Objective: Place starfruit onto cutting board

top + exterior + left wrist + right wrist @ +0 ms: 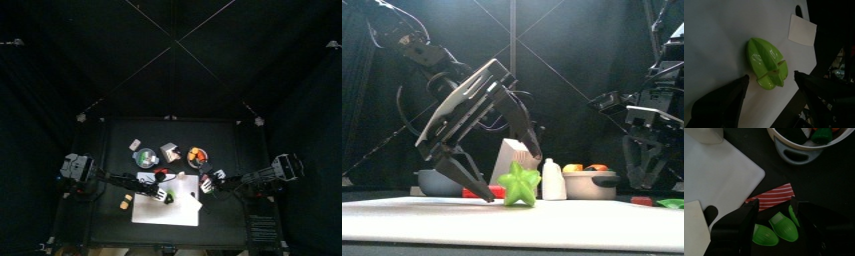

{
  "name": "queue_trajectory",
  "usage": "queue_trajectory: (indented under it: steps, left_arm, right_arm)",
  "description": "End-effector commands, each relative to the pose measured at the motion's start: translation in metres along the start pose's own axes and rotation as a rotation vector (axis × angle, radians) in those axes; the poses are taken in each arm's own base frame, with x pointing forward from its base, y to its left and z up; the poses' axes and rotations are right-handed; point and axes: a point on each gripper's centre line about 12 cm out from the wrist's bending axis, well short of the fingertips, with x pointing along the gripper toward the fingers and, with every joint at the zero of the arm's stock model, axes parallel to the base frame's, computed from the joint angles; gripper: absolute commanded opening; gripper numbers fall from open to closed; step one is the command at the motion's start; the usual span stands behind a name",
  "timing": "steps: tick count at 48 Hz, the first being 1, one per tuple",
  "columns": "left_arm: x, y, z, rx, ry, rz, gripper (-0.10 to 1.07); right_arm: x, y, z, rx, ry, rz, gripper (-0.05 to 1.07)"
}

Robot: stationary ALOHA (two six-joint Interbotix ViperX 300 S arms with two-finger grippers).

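Your left end effector (771, 82) hangs over the white cutting board (717, 45) with its jaws spread apart, one on either side of the starfruit (767, 62); whether they touch the fruit cannot be told. The starfruit (519, 187) rests on the cutting board (502, 222). Your right end effector (777, 228) is open above the table, a green piece (777, 230) lying between its jaws, beside a red-striped item (773, 196).
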Motion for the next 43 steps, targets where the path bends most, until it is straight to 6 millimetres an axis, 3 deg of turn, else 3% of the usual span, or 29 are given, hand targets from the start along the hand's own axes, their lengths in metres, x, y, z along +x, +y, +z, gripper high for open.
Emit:
queue_trajectory:
  steps: [1,30,36,43]
  left_arm:
    - [-0.015,-0.015,0.007,0.001,-0.023,-0.059,1.03]
    - [-0.057,-0.019,0.018,0.115,-0.073,-0.118,1.03]
    - [-0.068,-0.025,0.025,0.169,-0.100,-0.143,1.03]
    - [-0.092,-0.035,0.038,0.306,-0.163,-0.182,1.03]
  right_arm:
    - [-0.004,0.005,0.005,0.007,-0.015,0.022,0.88]
    - [-0.012,0.010,0.011,0.014,-0.033,0.050,0.88]
    - [-0.025,0.012,0.017,0.030,-0.061,0.087,0.88]
    - [-0.058,0.025,0.017,0.008,-0.108,0.217,0.88]
